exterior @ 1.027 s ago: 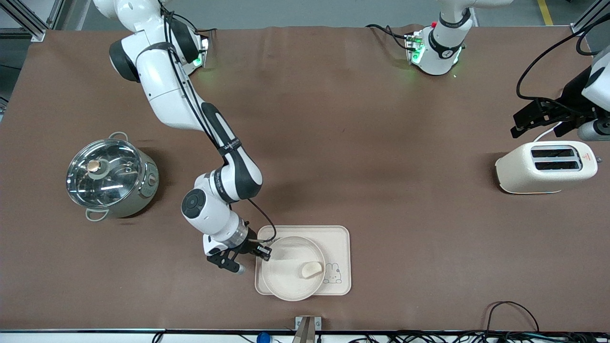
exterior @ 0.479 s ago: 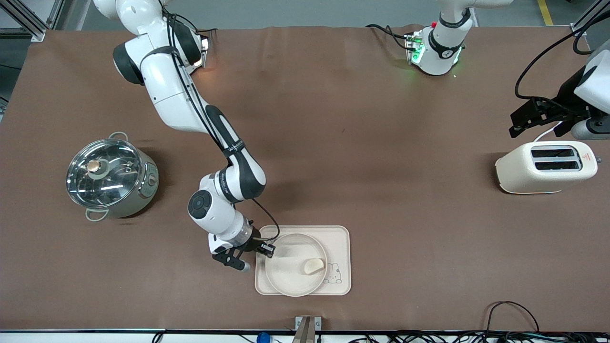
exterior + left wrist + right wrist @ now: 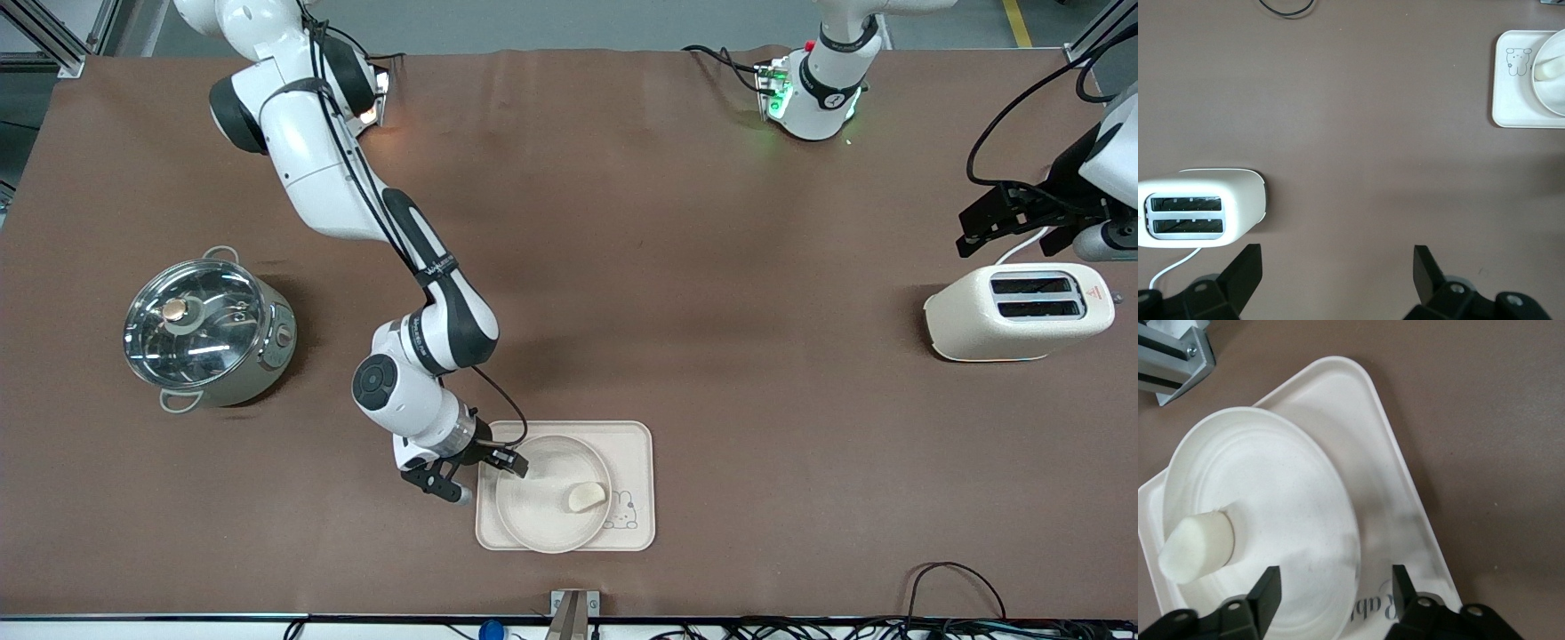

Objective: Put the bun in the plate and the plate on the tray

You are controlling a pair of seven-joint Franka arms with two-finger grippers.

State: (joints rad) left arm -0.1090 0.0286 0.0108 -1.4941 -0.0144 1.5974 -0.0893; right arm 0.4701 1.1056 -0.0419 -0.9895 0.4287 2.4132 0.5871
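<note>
A brown table seen from above. A cream rectangular tray (image 3: pixel 633 444) lies near the front-camera edge of the table. A round white plate (image 3: pixel 542 520) sits on the tray, its rim slightly over the tray's edge nearest the front camera. A small pale bun (image 3: pixel 587 496) lies in the plate, at about three o'clock on the dish in the front view.

The right gripper (image 3: pixel 480 476) hovers at the plate's nine o'clock rim, its jaws spread wide and holding nothing; the right wrist view shows the rim between the fingertips (image 3: pixel 1269 588), apparently without contact. The left gripper (image 3: pixel 1337 267) waits over bare table by a cream toaster (image 3: pixel 1018 311), also spread wide and empty. A lidded steel pot (image 3: pixel 206 329) stands toward the right arm's end.

The plate looks stiff, light and smooth, so probably slippery; its raised rim is the likely place to pinch. The bun looks soft and may roll if the plate tips.
</note>
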